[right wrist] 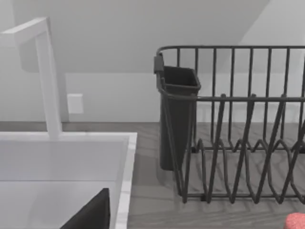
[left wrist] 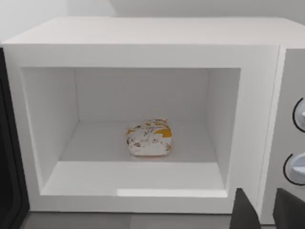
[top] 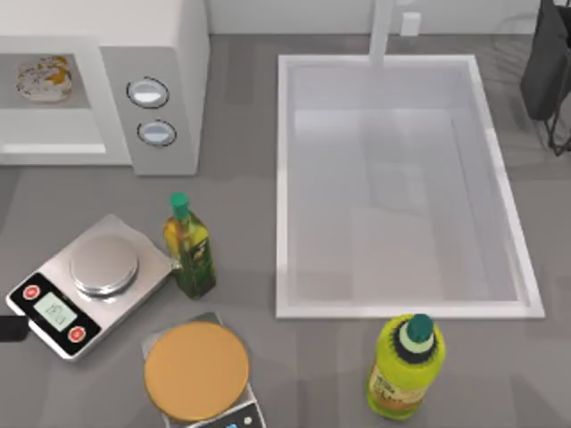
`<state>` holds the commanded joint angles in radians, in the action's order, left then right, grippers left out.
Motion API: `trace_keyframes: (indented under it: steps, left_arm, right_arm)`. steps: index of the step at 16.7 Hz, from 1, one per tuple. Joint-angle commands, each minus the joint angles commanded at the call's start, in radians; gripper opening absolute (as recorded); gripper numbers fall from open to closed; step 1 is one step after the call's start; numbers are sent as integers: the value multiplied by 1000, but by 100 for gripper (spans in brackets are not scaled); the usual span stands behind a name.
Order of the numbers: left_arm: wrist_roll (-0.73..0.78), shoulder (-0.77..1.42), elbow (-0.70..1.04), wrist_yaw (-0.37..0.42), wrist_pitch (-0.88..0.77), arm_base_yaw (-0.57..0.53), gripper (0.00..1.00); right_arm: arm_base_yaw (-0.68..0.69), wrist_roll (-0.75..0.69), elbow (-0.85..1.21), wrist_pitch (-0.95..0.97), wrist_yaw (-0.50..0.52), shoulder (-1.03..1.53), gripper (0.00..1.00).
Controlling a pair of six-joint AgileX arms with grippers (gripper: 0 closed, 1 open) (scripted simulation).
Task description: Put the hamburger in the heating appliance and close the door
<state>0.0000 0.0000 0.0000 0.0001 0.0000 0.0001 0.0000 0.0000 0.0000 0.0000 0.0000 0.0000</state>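
Hamburger (left wrist: 148, 138) resting on the floor of the microwave (left wrist: 143, 43) cavity, near the middle, touched by nothing. Door (left wrist: 8, 157) swung open at the cavity's side. Left gripper (left wrist: 267, 212) in front of the microwave near the control panel, fingers (left wrist: 244, 212) apart and empty. Right arm parked beside the sink (right wrist: 125, 171) and dish rack (right wrist: 238, 124); its finger state cannot be told

Before me a grey wood-grain countertop (top: 250, 178) holds a white rectangular sink (top: 526, 267), backed by a plain white wall (right wrist: 119, 38).
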Motion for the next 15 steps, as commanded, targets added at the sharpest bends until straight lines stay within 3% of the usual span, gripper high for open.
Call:
trace_keyframes:
  steps: [10,15]
  left_arm:
    - [0,2,0,-3,2,-2,0]
    - [2,49,-14,-102,63,-100,0]
  right_arm:
    - [0,0,0,0,0,0,100]
    - [0,0,0,0,0,0,100]
